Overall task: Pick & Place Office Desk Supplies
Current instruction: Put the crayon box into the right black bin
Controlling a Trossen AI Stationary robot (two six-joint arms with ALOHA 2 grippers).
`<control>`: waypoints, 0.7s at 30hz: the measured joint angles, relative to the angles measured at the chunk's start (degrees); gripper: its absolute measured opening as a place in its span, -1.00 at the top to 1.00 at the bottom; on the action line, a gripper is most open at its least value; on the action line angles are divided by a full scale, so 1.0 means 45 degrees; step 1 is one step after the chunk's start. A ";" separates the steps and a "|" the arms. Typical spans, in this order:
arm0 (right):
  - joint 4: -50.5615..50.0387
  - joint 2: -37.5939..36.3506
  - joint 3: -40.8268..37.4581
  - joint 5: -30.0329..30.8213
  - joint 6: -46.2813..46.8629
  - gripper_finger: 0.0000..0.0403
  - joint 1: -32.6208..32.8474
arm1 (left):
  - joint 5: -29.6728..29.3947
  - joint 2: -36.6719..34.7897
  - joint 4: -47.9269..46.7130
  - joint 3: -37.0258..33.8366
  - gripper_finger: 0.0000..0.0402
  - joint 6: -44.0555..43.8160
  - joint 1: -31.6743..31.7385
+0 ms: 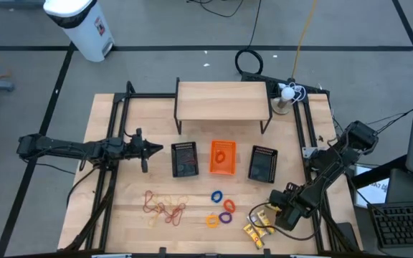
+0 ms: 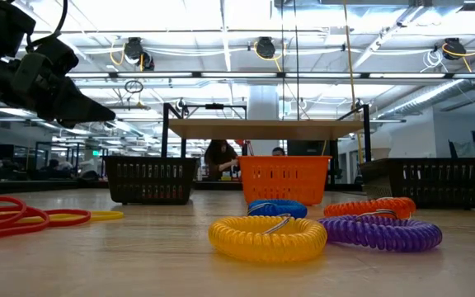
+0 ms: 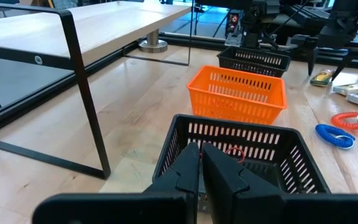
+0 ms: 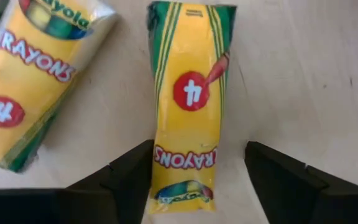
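Note:
Yellow crayon packs (image 1: pixel 255 228) lie flat on the table near its front right. My right gripper (image 1: pixel 274 213) points down over them, open. In the right wrist view its fingers (image 4: pixel 126 177) stand on either side of one pack (image 4: pixel 188 106), near that pack's end. A second pack (image 4: pixel 36 74) lies beside it. Coiled rings, blue (image 1: pixel 216 196), orange (image 1: pixel 229 206), purple (image 1: pixel 225 217) and yellow (image 1: pixel 212 220), and a heap of rubber bands (image 1: pixel 165 208) lie on the table. My left gripper (image 1: pixel 153 149) waits shut at the left, by a black tray (image 3: pixel 241 143).
Two black mesh trays (image 1: pixel 185 159) (image 1: pixel 262 164) flank an orange tray (image 1: pixel 222 158) at mid table. A wooden shelf on black legs (image 1: pixel 223 100) stands behind them. Bare wood lies between the rings and the trays.

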 joint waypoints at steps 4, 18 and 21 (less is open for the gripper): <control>0.0343 -0.0110 -0.0040 0.0169 -0.0761 0.09 -0.0058 | 0.0000 0.0001 0.0005 0.0000 0.90 -0.0001 0.0002; 0.1249 -0.1399 -0.0050 0.1970 -0.2774 0.67 -0.0034 | 0.0004 -0.0004 0.0005 0.0000 0.90 -0.0001 0.0000; 0.1786 -0.1901 -0.0050 0.2701 -0.3429 0.60 0.0035 | 0.0000 -0.0002 0.0007 0.0000 0.90 -0.0001 0.0002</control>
